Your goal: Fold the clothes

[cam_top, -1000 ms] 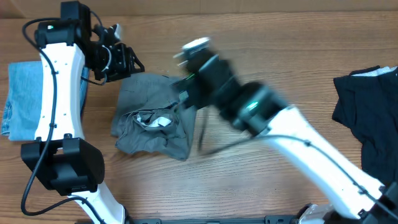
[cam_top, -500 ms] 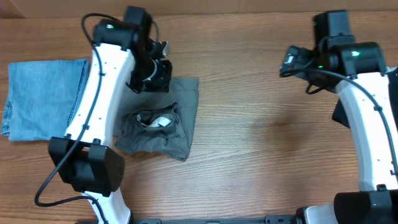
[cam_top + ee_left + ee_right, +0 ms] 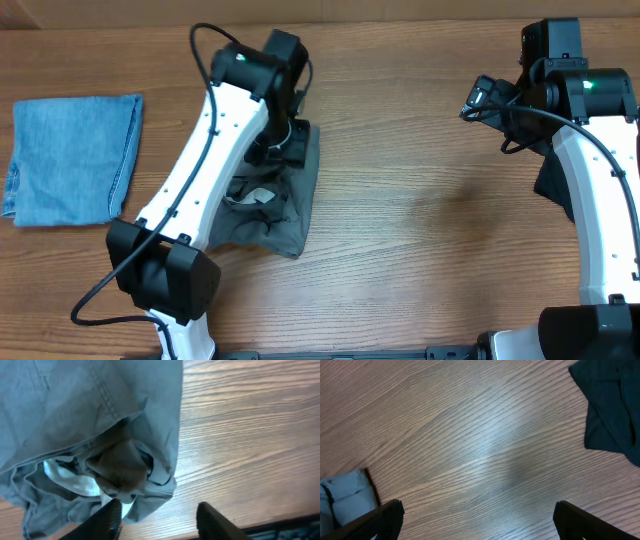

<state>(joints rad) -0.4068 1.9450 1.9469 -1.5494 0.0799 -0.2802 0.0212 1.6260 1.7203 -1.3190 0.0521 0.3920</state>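
**Bench with one crumpled garment; both grippers spread and empty**

Crumpled grey cotton garment [image 3: 280, 215] lies left of centre in the overhead view, on the brown wood-grain table [image 3: 400, 230]. Its white inner label [image 3: 256, 195] faces up. The left gripper [image 3: 285, 150] hangs over the garment's upper edge. In the left wrist view its fingers [image 3: 107, 520] stand apart with nothing between them, above the hem and bare wood. A folded blue denim piece [image 3: 70, 155] lies flat at the left edge of the frame, well apart from the grey garment. The right gripper [image 3: 480, 97] sits at upper right over bare table. In the right wrist view its jaws are spread wide and hold nothing. A black cloth heap [image 3: 547, 188] lies at the right edge, partly hidden by the right arm.
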